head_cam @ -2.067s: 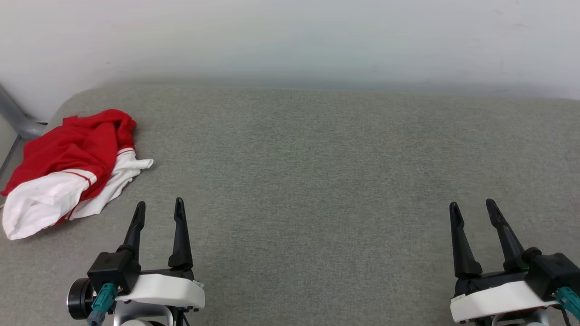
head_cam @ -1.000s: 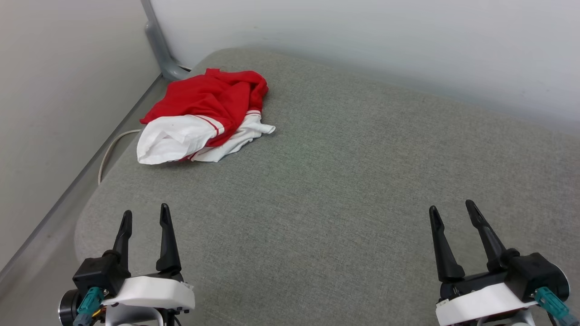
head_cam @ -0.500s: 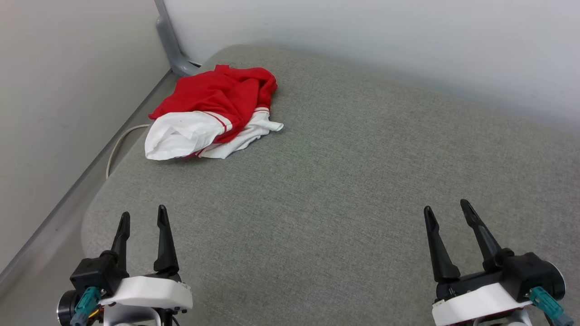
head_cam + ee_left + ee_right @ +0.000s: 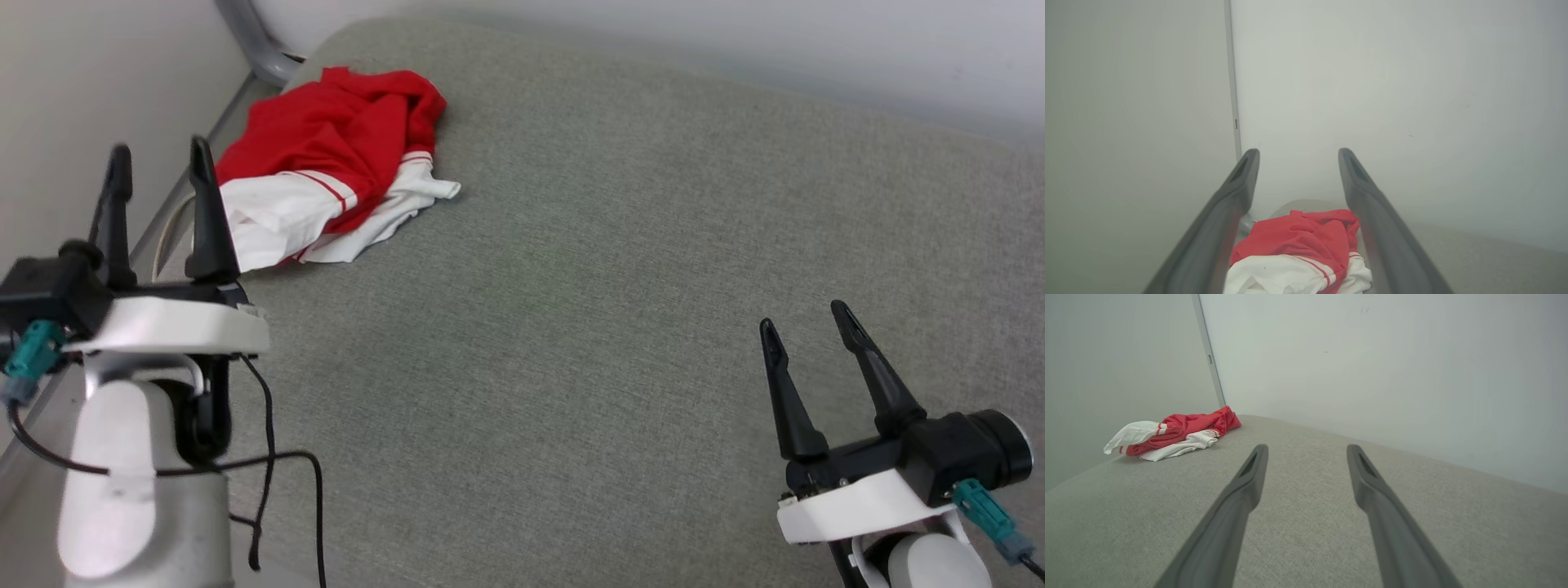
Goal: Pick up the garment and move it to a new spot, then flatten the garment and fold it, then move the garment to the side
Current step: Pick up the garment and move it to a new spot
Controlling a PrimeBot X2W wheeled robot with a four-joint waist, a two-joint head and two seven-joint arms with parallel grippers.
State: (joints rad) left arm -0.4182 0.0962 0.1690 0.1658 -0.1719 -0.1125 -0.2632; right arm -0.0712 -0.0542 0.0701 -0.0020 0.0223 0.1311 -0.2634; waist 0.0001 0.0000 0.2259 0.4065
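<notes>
The garment (image 4: 326, 163) lies crumpled at the far left corner of the grey cushioned surface (image 4: 612, 286), red on top with white sleeve parts at its near side. My left gripper (image 4: 159, 155) is raised at the left, open and holding nothing, its fingertips just short of the garment's near white edge. In the left wrist view the garment (image 4: 1298, 253) lies ahead and below, between the open fingers. My right gripper (image 4: 804, 314) is open at the lower right, well away from the cloth. From the right wrist the garment (image 4: 1175, 430) shows far off at the left.
White walls meet behind the surface, with a grey metal post (image 4: 253, 41) at the corner. A pale cable (image 4: 167, 233) runs along the left edge beside the garment. The surface's left edge drops off to the floor (image 4: 24, 457) by my left arm.
My left arm has risen and come forward toward the garment. The head camera has shifted too, so the whole scene sits differently. Both grippers stay open.
</notes>
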